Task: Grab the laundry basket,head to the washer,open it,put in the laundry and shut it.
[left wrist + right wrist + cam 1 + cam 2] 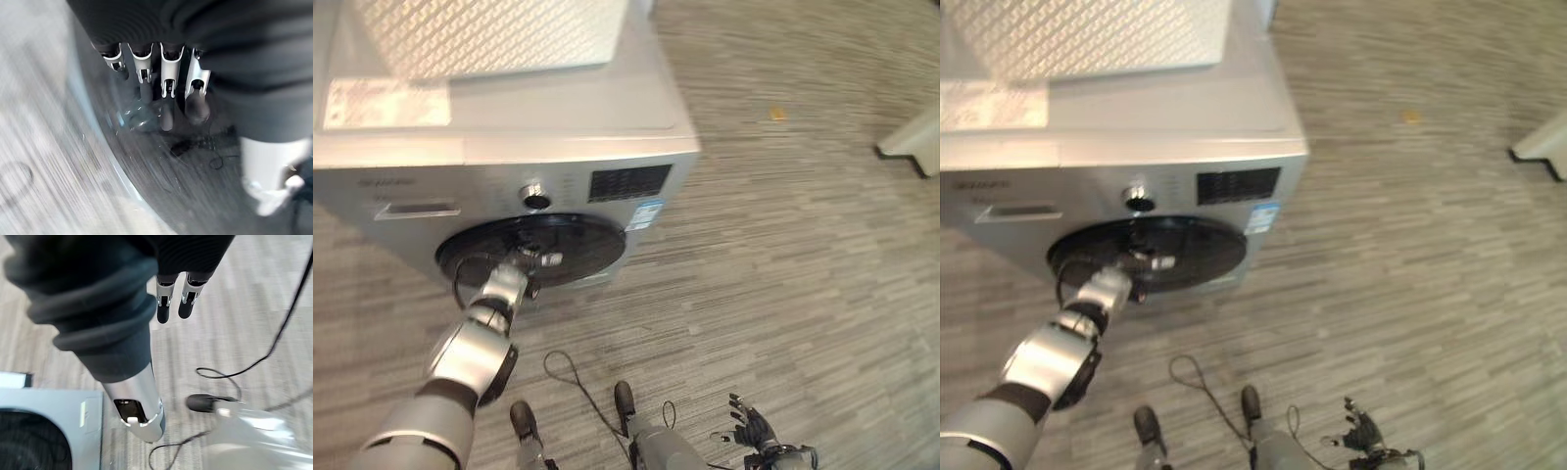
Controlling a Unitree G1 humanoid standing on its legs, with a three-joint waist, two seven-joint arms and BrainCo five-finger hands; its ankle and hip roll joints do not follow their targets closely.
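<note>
Silver front-loading washer (509,147) with round dark glass door (578,245), white perforated laundry basket (489,34) set on top, left hand (530,260) laid straight-fingered against the door, right hand (751,428) hung relaxed, low right.

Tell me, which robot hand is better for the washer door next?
Left. The left hand is already at the washer door, fingers straight on its glass. The right hand hangs low, away from it.

White basket (484,34) sits atop silver washer (636,117).

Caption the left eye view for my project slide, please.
Left robot hand reaches the washer's round dark door; white laundry basket sits on top.
</note>
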